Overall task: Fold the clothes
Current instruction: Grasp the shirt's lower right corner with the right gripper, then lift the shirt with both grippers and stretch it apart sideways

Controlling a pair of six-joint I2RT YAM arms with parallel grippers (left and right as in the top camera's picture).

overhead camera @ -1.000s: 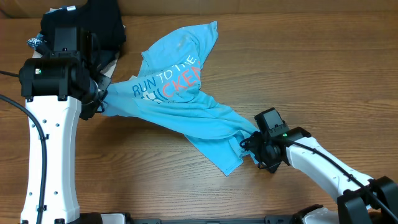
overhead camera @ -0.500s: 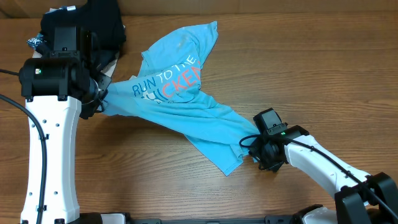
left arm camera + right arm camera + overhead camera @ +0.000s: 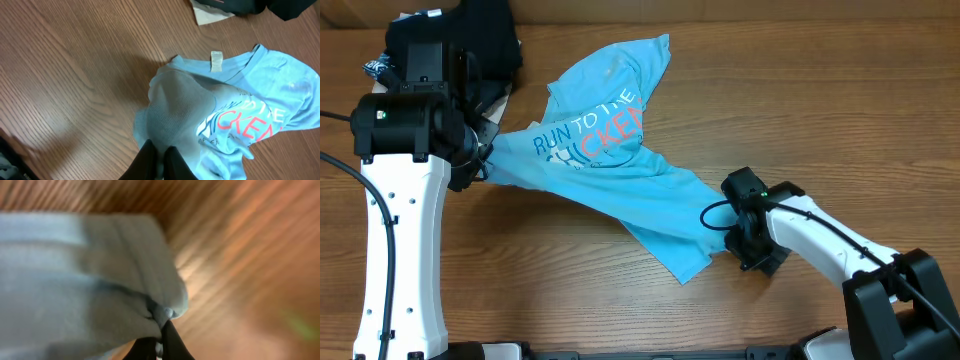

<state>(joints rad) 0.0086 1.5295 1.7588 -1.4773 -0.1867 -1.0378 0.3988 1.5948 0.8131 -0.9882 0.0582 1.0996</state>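
Observation:
The clothes, a sky-blue T-shirt [image 3: 610, 160] with red and white lettering, lie crumpled and stretched across the middle of the wooden table. My left gripper [image 3: 478, 165] is shut on the shirt's left edge; in the left wrist view its black fingers [image 3: 159, 162] pinch a bunched fold of blue cloth [image 3: 180, 110] below the collar tag [image 3: 216, 60]. My right gripper [image 3: 732, 228] is shut on the shirt's lower right edge. The blurred right wrist view shows the gripper [image 3: 160, 340] clamping a thin fold of the fabric [image 3: 90, 280].
A pile of black and dark garments [image 3: 470, 40] sits at the back left, close behind the left arm, with a white paper scrap [image 3: 210, 15] beside it. Bare wood [image 3: 820, 120] spreads to the right and along the front.
My right gripper has closed on the shirt's lower right edge and its wrist has shifted slightly left. The left arm and its grip have not moved.

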